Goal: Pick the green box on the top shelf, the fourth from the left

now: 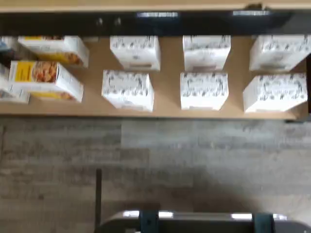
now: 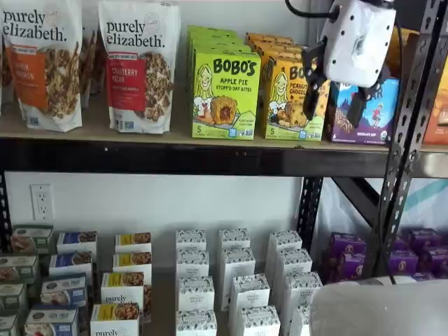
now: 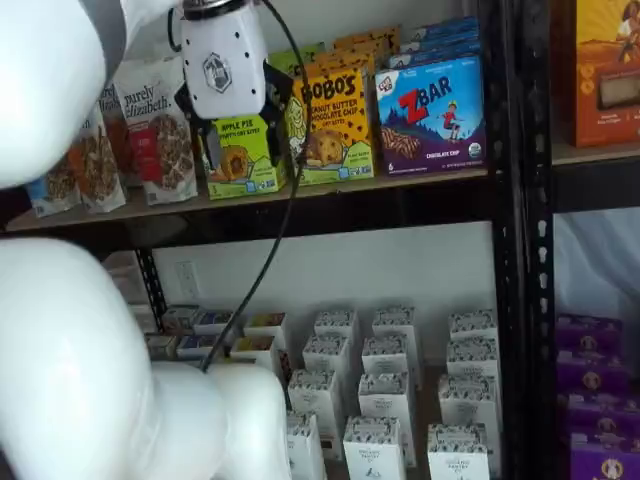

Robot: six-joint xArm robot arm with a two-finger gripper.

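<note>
The green box point(image 2: 225, 94) stands upright at the front of the top shelf point(image 2: 175, 157), a lime carton reading "BOBO'S APPLE PIE"; more of the same line up behind it. In a shelf view my gripper point(image 2: 334, 94) hangs out in front of the shelves, off to the box's right, its two black fingers point(image 2: 311, 78) plainly apart with nothing between them. In a shelf view the gripper point(image 3: 237, 125) overlaps the upper part of the green box point(image 3: 243, 158) on the top shelf point(image 3: 300, 205). The wrist view shows neither the box nor the fingers.
Granola bags point(image 2: 140, 66) stand left of the green box. A yellow-orange Bobo's carton point(image 2: 287, 101) and a blue ZBar box point(image 3: 432, 115) stand to its right. Black uprights point(image 2: 409, 133) frame the bay. White cartons point(image 1: 129, 90) fill the lower shelf, with purple boxes point(image 2: 346, 255) at the right.
</note>
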